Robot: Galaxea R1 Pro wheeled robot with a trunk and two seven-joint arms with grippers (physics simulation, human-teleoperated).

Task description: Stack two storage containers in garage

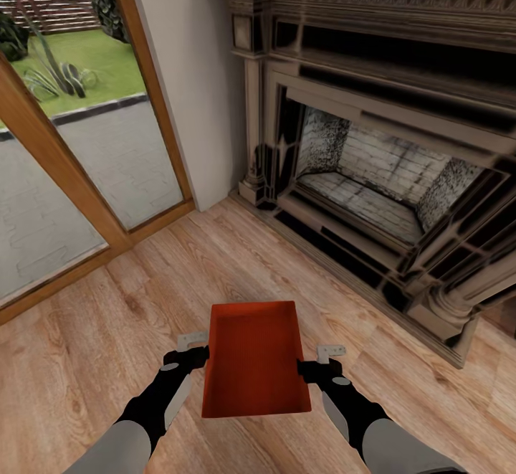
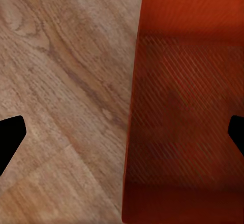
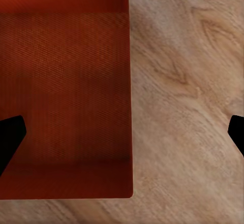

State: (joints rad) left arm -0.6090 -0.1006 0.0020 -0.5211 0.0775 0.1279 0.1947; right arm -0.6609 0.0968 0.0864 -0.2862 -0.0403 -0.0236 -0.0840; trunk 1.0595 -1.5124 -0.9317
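The orange-red lidless plastic bin point(image 1: 254, 359) is seen in front of the dark ornate fireplace point(image 1: 387, 137), between the left gripper point(image 1: 192, 353) and the right gripper point(image 1: 320, 363). Both grippers' fingers are spread astride its side walls; whether they are clamped cannot be told. A loose, uneven hold is judged likely to tilt or drop it. Light wood plank flooring point(image 1: 107, 330) and wood-framed glass doors point(image 1: 72, 137) indicate the living room.

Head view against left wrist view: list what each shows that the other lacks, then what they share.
Head view alone: the fireplace, the wood-framed glass doors, and the left gripper and right gripper flanking the bin's long sides. Left wrist view alone: the fine ribbing on the bin's bottom. Shared: the orange-red storage container and the wood plank floor.
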